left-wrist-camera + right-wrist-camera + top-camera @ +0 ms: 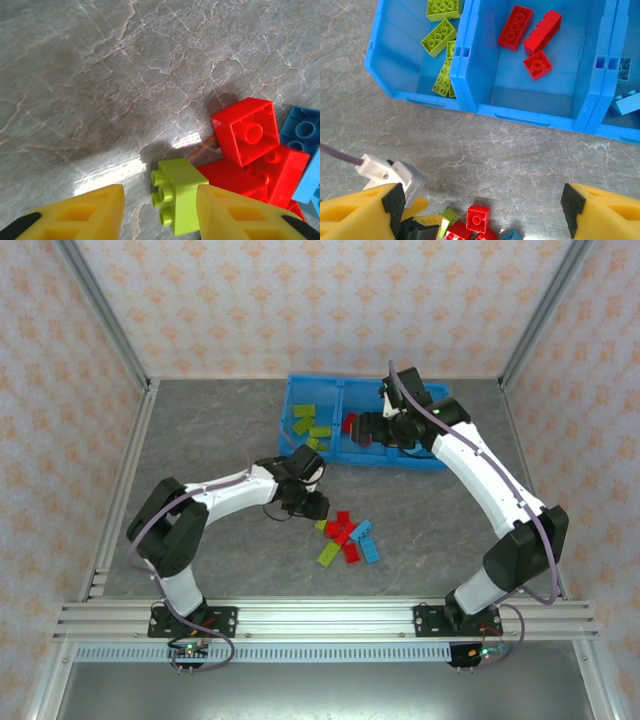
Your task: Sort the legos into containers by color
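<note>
On the table lies a small pile of legos: red [342, 525], light blue [366, 540] and yellow-green [328, 554]. My left gripper [159, 201] is open at the pile's left edge. A yellow-green brick [179, 197] lies on its side between the fingers, close to the right one, next to red bricks [247, 131]. My right gripper [481, 202] hangs wide open and holds nothing, above the table in front of the blue bin [470, 102]. The bin's left section holds yellow-green bricks [439, 37], the middle one red bricks [516, 27], the right one light blue bricks [626, 102].
Metal frame rails [320, 615] run along the near edge, with patterned walls on the other sides. The bin [291, 420] stands at the back centre. The left gripper [415, 227] and its white cable clip [390, 172] sit low in the right wrist view.
</note>
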Motion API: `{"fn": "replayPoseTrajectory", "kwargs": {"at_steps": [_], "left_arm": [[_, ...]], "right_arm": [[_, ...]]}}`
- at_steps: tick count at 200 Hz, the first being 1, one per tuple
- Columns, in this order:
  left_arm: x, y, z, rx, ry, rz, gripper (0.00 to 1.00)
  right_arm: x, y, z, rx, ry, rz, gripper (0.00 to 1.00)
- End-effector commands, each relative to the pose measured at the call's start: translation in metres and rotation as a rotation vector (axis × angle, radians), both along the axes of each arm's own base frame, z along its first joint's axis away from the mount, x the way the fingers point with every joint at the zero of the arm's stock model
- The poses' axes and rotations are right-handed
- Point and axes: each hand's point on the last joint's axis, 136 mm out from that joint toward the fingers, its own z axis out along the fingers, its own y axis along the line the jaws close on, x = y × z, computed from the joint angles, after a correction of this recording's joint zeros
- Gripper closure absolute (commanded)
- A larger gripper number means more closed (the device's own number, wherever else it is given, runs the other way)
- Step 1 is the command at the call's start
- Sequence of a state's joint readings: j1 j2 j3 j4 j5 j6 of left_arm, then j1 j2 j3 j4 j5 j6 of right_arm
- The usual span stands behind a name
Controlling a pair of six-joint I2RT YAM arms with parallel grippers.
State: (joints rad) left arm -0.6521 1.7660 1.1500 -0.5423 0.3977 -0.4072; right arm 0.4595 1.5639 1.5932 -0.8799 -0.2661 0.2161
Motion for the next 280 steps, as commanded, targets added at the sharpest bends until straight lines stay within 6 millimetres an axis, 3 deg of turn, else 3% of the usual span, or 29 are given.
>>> {"fn": "replayPoseTrajectory", "kwargs": {"at_steps": [1,45,97,114,126,154,181,205,227,254,280], "left_arm": [[0.0,-0.011,0.005,-0.036,0.048,-0.001,0.57],[-0.012,-0.012,-0.011,-0.022,0.122,-0.038,0.57],[-0.022,0.002,-0.026,0.063,0.14,-0.052,0.56],[-0.023,0.009,-0.028,0.103,0.131,-0.057,0.58],[-0.023,0.013,-0.029,0.115,0.122,-0.056,0.65],[-0.02,0.013,-0.022,0.104,0.088,-0.054,0.75],[-0.009,0.017,0.001,0.099,-0.007,-0.037,0.82],[0.011,0.026,0.035,0.111,-0.136,-0.002,0.85],[0.041,0.031,0.083,0.123,-0.325,0.027,0.85],[0.098,0.043,0.135,0.177,-0.54,0.104,0.84],[0.16,0.049,0.151,0.21,-0.582,0.178,0.84]], "right_arm": [[-0.007,-0.002,0.006,-0.002,0.001,0.0,0.16],[-0.007,-0.004,0.0,-0.012,0.009,-0.01,0.16],[-0.007,-0.005,-0.004,-0.018,0.016,-0.015,0.16],[-0.008,-0.006,-0.004,-0.018,0.018,-0.015,0.16],[-0.009,-0.005,-0.005,-0.017,0.022,-0.012,0.16],[-0.019,0.011,-0.006,0.047,0.061,0.073,0.16],[-0.042,0.037,-0.012,0.15,0.161,0.214,0.17],[-0.055,0.046,-0.015,0.168,0.194,0.268,0.17],[-0.062,0.052,-0.011,0.2,0.195,0.308,0.17],[-0.051,0.05,-0.009,0.205,0.144,0.258,0.17],[-0.041,0.049,-0.012,0.204,0.124,0.207,0.17]]}}
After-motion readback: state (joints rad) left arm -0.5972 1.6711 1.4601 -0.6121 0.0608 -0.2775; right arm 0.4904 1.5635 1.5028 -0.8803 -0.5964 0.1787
